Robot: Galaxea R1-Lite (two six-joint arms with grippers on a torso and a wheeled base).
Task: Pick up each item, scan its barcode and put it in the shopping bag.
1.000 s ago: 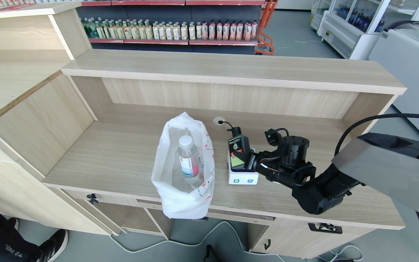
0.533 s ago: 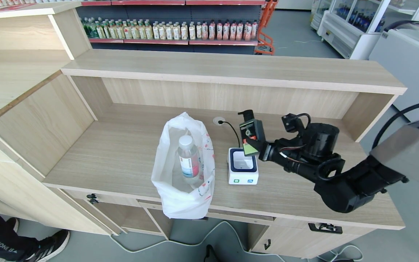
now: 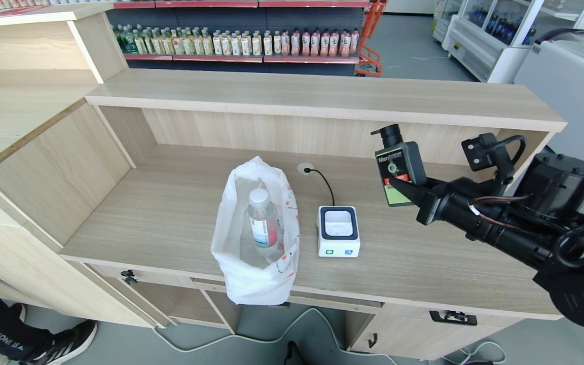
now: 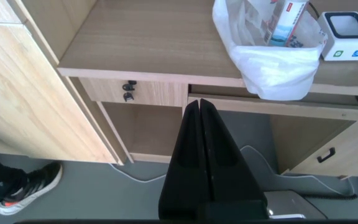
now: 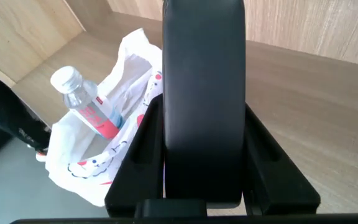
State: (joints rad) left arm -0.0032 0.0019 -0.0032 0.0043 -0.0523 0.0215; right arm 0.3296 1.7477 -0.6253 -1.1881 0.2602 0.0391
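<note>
My right gripper [image 3: 407, 187] is shut on a dark flat bottle [image 3: 396, 162] with a black pump cap, held upright above the right half of the counter, well to the right of the scanner. In the right wrist view the dark bottle [image 5: 204, 93] stands between the black fingers [image 5: 135, 165]. The white barcode scanner [image 3: 338, 231] sits on the counter with its cable running back to a hole. The white shopping bag [image 3: 256, 238] stands left of the scanner with a clear water bottle [image 3: 263, 223] inside. My left gripper [image 4: 199, 134] is shut and empty, higher than the counter top, in front of the counter.
The wooden counter [image 3: 180, 203] has a raised back ledge [image 3: 322, 99] and a side wall on the left. Drawers with black handles [image 3: 452, 318] sit under its front edge. A person's shoes [image 3: 64, 344] stand on the floor at lower left.
My right gripper has lifted the dark bottle off the scanner and carried it up and to the right. The bag and scanner have stayed put.
</note>
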